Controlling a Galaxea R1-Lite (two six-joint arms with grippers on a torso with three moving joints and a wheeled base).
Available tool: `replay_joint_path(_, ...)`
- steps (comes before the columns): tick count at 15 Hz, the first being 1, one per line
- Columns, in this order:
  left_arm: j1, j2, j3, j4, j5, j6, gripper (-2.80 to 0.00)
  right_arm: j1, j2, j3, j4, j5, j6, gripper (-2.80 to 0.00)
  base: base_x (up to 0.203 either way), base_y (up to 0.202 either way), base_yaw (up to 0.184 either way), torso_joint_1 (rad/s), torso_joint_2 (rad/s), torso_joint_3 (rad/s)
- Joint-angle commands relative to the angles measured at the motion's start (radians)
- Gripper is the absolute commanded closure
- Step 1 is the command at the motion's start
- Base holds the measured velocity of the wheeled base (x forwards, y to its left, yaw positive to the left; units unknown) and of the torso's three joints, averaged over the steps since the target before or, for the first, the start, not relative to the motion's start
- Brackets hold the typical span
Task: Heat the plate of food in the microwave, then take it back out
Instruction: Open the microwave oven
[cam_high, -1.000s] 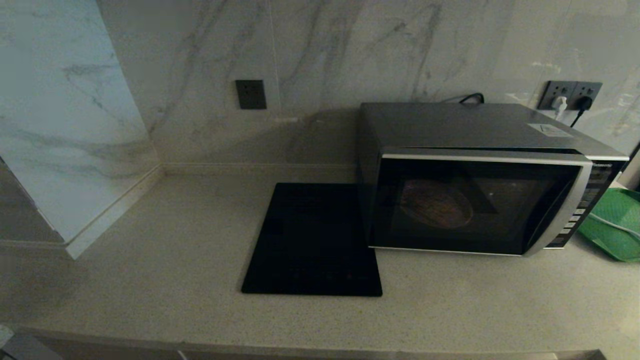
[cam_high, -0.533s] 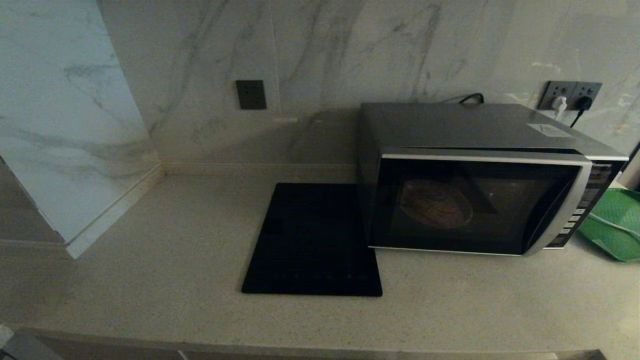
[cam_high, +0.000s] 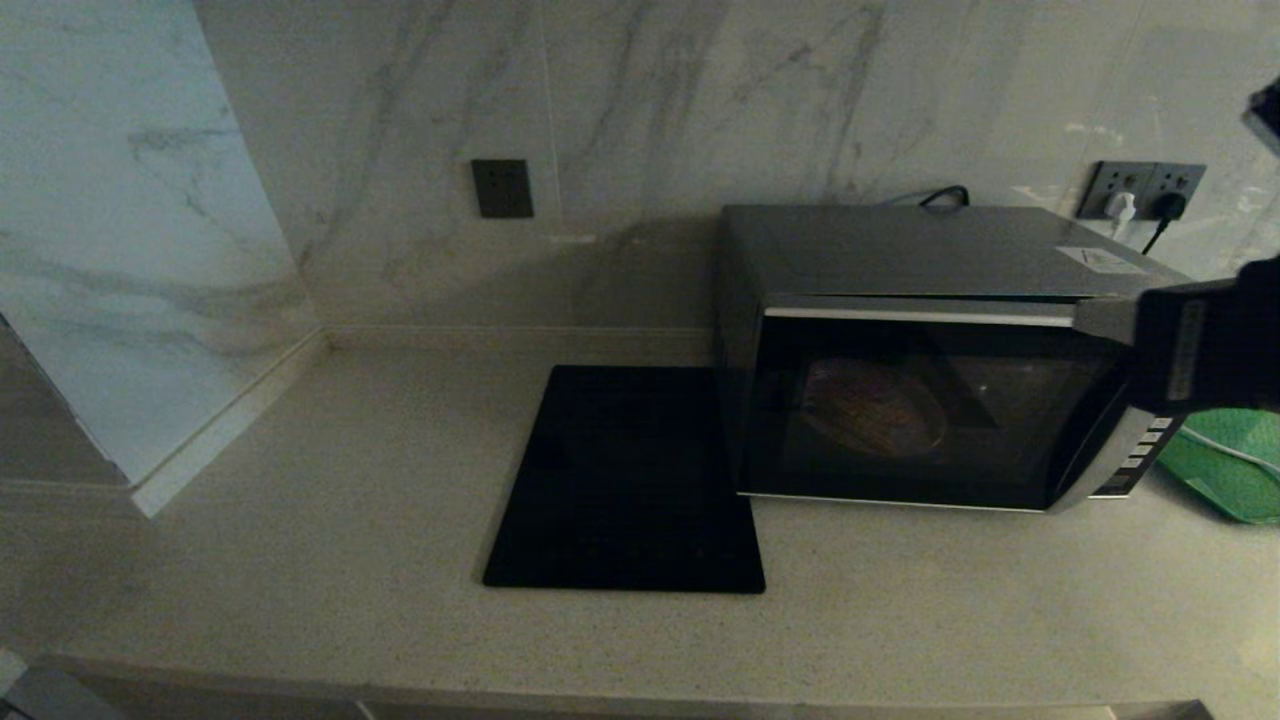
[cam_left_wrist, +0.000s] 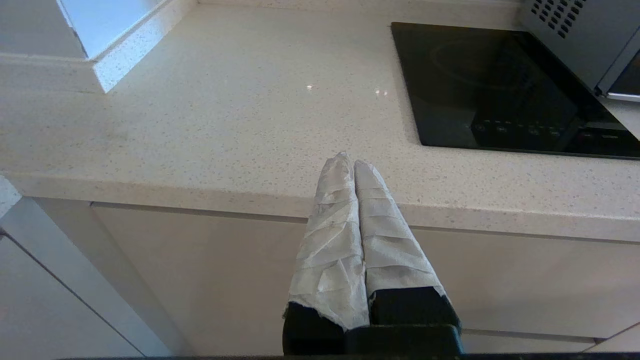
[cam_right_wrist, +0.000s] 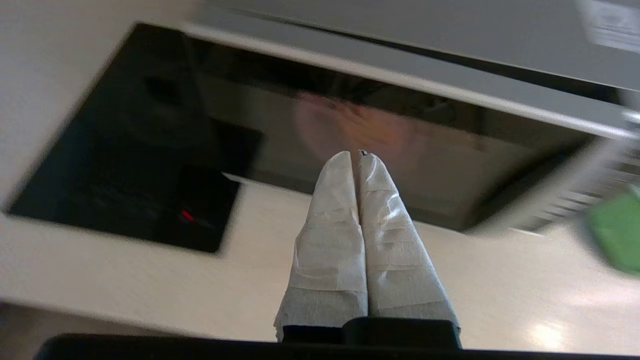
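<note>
While my left gripper (cam_left_wrist: 354, 162) hangs pinched together below the counter (cam_high: 300, 520) edge, my right gripper (cam_right_wrist: 356, 156) (also pinched, empty) hovers before the microwave (cam_high: 940, 360).
Its door faces me, long axis left-right; the plate of food (cam_high: 872, 408) sits inside behind the glass.

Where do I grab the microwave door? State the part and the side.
Likely the curved silver strip on the microwave door's right edge, beside the buttons; come from the front right with the right gripper. The glass is flat; only that strip gives an edge. The left gripper hangs before the counter.
</note>
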Motion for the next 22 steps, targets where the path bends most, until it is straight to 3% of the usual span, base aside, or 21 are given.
replay_joint_path(1, 0.0, 0.0, 0.0, 0.0, 0.0, -0.001, 0.0, 0.062, 0.185, -0.074, -0.013, -0.031, 0.059, 0.0, 0.0, 0.0, 0.0, 0.0, 0.0, 0.0)
replay_joint_path(4, -0.001, 0.001, 0.0, 0.0, 0.0, -0.001, 0.0, 0.112, 0.263, -0.104, -0.018, -0.043, 0.101, 0.0, 0.0, 0.0, 0.0, 0.0, 0.0, 0.0)
replay_joint_path(14, -0.001, 0.0, 0.0, 0.0, 0.0, -0.001, 0.0, 0.165, 0.54, -0.337, -0.012, -0.117, 0.1, 0.0, 0.0, 0.0, 0.0, 0.0, 0.0, 0.0)
replay_joint_path(22, -0.001, 0.0, 0.0, 0.0, 0.0, -0.001, 0.0, 0.164, 0.485, -0.306, 0.0, -0.139, 0.109, 0.0, 0.0, 0.0, 0.0, 0.0, 0.0, 0.0)
